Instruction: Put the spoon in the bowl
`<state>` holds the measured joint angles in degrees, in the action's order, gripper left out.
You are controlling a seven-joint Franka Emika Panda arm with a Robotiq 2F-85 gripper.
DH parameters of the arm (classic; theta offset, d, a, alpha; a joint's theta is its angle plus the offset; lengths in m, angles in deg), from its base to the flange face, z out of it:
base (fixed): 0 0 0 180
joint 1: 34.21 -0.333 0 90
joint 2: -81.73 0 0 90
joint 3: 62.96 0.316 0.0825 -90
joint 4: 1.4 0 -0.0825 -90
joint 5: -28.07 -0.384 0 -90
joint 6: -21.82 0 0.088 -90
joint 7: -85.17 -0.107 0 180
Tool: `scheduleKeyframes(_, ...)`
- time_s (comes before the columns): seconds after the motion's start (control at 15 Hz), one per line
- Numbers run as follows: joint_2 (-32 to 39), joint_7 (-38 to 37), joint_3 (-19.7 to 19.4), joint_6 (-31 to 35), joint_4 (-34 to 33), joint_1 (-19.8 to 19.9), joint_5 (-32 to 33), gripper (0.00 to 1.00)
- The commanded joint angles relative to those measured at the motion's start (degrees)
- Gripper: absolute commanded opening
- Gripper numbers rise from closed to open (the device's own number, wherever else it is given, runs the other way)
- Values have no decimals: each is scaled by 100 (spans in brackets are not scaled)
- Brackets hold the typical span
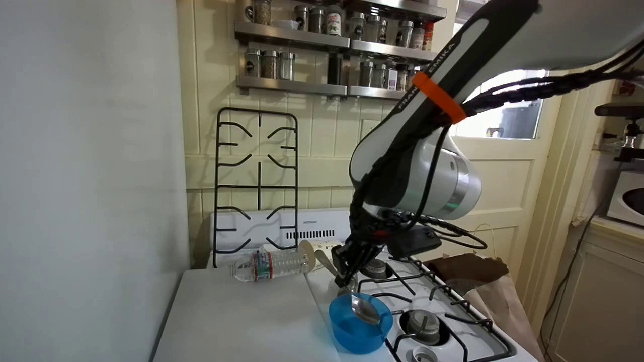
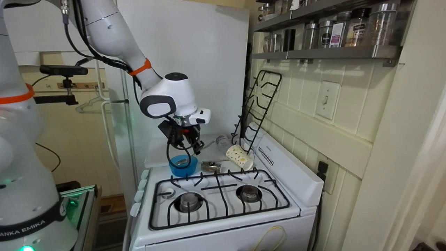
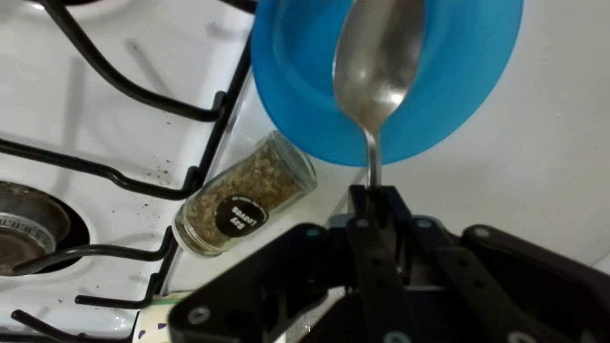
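Observation:
The metal spoon is tilted, with its head over the opening of the blue bowl. It also shows in the wrist view, above the bowl. My gripper is shut on the spoon's handle, just outside the bowl's rim. In an exterior view the handle end sticks up behind the gripper. The bowl stands upright on the white surface beside the stove grate. I cannot tell whether the spoon touches the bowl. Part of the handle is hidden by the fingers.
A bay leaves jar lies beside the bowl, against the stove grate. A clear plastic bottle and a patterned cup lie farther back. An upright grate leans on the wall.

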<state>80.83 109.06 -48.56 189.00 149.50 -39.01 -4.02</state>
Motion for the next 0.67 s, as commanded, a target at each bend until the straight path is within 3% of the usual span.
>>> scheduleKeyframes(0.0,-214,33,-16,-200,266,19,106,35)
scheduleKeyframes(0.07,-217,-2,-21,-229,297,29,172,36)
scheduleKeyframes(0.4,-271,106,-30,-245,314,24,106,72)
scheduleKeyframes(0.6,-484,398,-17,40,375,-41,-291,95)
